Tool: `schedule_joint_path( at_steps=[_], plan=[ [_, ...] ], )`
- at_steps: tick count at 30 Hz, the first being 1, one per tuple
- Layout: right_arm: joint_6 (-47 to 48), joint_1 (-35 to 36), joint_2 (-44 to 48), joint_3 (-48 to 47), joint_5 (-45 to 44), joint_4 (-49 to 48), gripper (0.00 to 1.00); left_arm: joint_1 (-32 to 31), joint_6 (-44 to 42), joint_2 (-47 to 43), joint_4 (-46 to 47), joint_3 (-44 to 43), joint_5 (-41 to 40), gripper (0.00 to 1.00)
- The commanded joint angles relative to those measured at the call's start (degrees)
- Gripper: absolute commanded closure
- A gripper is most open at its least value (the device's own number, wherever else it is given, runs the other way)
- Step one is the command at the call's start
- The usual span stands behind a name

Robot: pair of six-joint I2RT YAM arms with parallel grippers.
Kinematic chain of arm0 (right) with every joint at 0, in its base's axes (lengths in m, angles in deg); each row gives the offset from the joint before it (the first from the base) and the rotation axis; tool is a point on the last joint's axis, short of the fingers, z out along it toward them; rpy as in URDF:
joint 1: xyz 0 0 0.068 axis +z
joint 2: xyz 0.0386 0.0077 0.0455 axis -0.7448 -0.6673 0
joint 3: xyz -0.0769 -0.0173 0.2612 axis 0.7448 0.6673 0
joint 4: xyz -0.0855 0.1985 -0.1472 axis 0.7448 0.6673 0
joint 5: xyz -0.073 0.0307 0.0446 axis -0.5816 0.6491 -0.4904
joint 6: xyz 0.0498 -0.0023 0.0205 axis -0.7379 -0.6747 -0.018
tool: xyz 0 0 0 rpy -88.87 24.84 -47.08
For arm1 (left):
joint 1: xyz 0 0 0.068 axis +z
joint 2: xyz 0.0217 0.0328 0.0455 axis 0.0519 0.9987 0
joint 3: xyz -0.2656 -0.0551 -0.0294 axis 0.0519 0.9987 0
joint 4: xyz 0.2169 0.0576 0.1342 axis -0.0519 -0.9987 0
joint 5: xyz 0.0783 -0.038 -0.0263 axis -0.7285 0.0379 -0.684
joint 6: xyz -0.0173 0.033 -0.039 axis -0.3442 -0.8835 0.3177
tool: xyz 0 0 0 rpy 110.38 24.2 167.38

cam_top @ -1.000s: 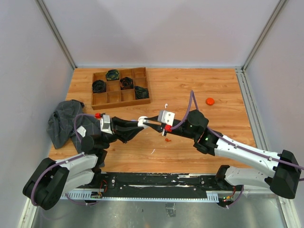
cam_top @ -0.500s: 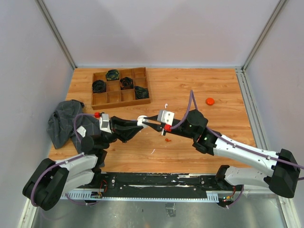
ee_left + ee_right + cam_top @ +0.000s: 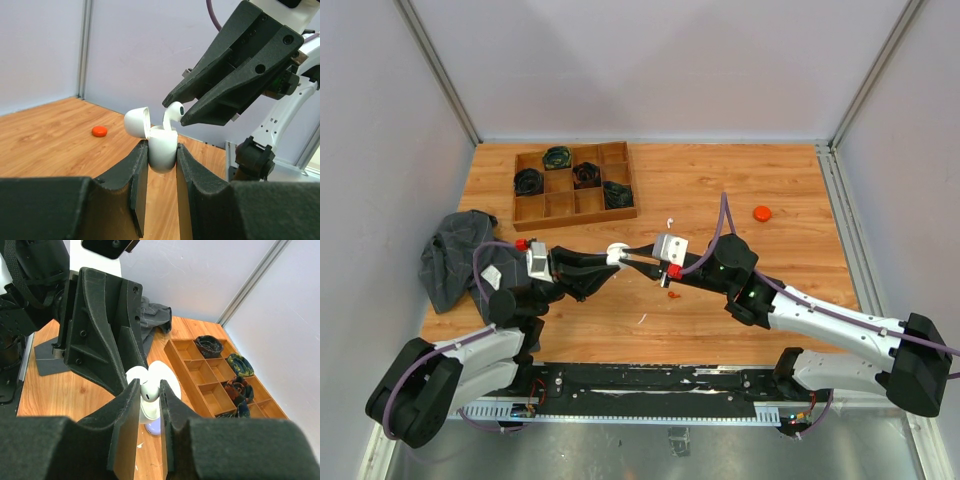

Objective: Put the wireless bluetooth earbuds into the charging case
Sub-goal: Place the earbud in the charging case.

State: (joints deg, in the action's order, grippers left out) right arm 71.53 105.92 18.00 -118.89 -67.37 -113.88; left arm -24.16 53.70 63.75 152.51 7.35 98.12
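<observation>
A white charging case (image 3: 162, 147) with its lid (image 3: 137, 121) flipped open is held upright above the table, and my left gripper (image 3: 161, 150) is shut on its body. My right gripper (image 3: 149, 390) is shut on a white earbud (image 3: 150, 390). The earbud (image 3: 173, 111) hangs just over the case's mouth with its stem reaching into the opening. From above, both grippers meet at the case (image 3: 617, 254) in the middle of the table, the left gripper (image 3: 608, 262) coming from the left and the right gripper (image 3: 630, 257) from the right.
A wooden divided tray (image 3: 575, 217) with dark rolled items stands at the back left. A dark cloth (image 3: 455, 255) lies at the left edge. An orange puck (image 3: 762, 212) sits at the right, and a tiny red piece (image 3: 669, 294) lies under the right wrist.
Both grippers, with the case and the earbud, have hardly moved. Both grips are unchanged.
</observation>
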Motion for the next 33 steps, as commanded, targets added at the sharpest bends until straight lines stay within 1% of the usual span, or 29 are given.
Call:
schedule_joint_path(
  at_steps=[1, 8, 11, 14, 17, 21, 24, 29, 33],
  plan=[
    [-1.0, 1.3, 0.3, 1.5, -0.3, 2.4, 0.77, -0.2, -1.6, -1.0, 14.2, 0.3, -0.9, 1.00],
    [-0.7, 1.3, 0.1, 1.3, -1.9, 2.8, 0.66, -0.2, -2.8, -0.3, 14.2, 0.2, 0.6, 1.00],
    [-1.0, 1.3, 0.5, 0.9, -2.2, 3.3, 0.56, -0.2, -3.4, -0.2, 13.5, 0.2, 1.5, 1.00],
    [-1.8, 1.3, 1.4, 0.9, -2.9, 3.3, 0.50, -0.2, -4.8, -0.4, 12.3, 0.9, 0.7, 1.00],
    [-3.6, 1.3, 2.4, 1.1, -4.0, 3.2, 0.41, -0.2, -5.8, -0.6, 11.6, 1.5, 0.4, 1.00],
    [-6.4, 1.3, 3.5, 1.5, -6.3, 1.3, 0.35, -0.2, -7.3, -1.2, 9.8, 1.5, 0.3, 1.00],
    [-8.0, 1.3, 3.7, 0.9, -7.9, 1.3, 0.27, -0.2, -8.1, -1.9, 8.7, 1.6, 0.4, 1.00],
    [-9.6, 1.3, 3.1, 0.5, -10.4, 1.5, 0.22, -0.2, -9.1, -3.3, 7.5, 1.9, 0.6, 1.00],
    [-10.8, 1.3, 2.8, 0.7, -11.7, 0.8, 0.20, -0.2, -9.9, -4.3, 5.9, 1.9, 0.8, 1.00]
  ],
)
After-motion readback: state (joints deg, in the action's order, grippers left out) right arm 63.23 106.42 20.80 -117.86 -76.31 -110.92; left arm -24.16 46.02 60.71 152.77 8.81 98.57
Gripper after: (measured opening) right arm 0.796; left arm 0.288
